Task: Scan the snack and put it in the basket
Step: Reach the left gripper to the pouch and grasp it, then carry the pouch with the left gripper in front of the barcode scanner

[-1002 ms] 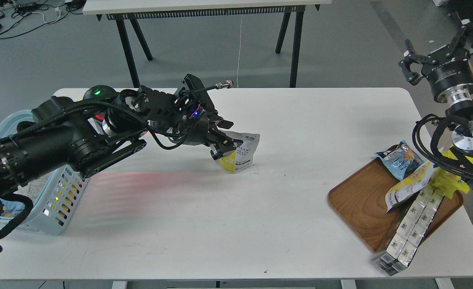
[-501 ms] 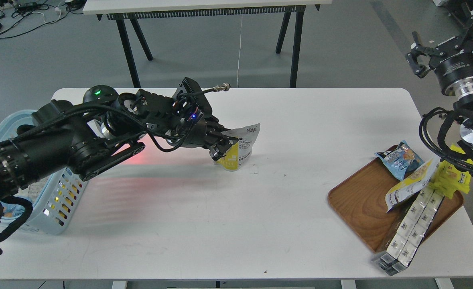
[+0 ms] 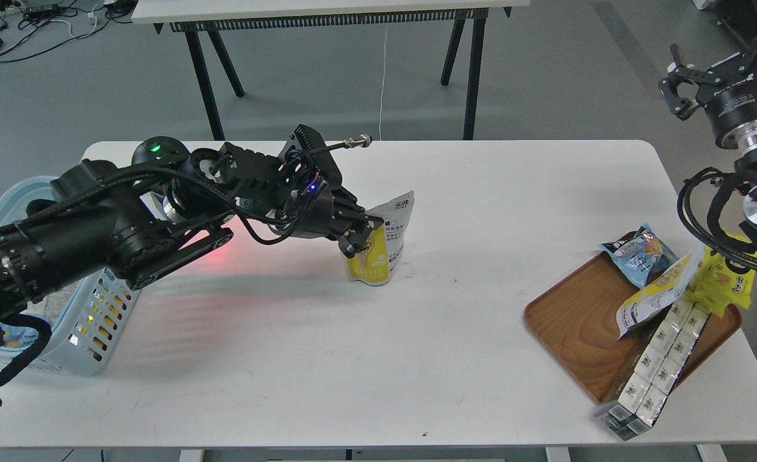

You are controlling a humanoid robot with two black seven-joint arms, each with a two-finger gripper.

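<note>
The snack (image 3: 383, 247), a small pouch that is yellow below and white above with black text, stands nearly upright at mid-table, its bottom at or just above the tabletop. My left gripper (image 3: 363, 235) reaches in from the left and is shut on the pouch's left side. The light blue slotted basket (image 3: 105, 308) sits at the table's left edge, partly hidden under my left arm. My right gripper (image 3: 720, 61) is raised at the top right, beyond the table, with its jaws apart and nothing in them.
A brown wooden tray (image 3: 577, 321) at the right front holds a blue bag (image 3: 638, 253), a long yellow-white pouch (image 3: 657, 295), a bright yellow bag (image 3: 728, 285) and white boxes (image 3: 657, 366). A red glow (image 3: 224, 256) lies on the table under my left arm.
My left gripper's jaws have closed on the snack, and the pouch has turned more upright and its bottom has shifted slightly toward the front. My right arm has moved up and to the right.
</note>
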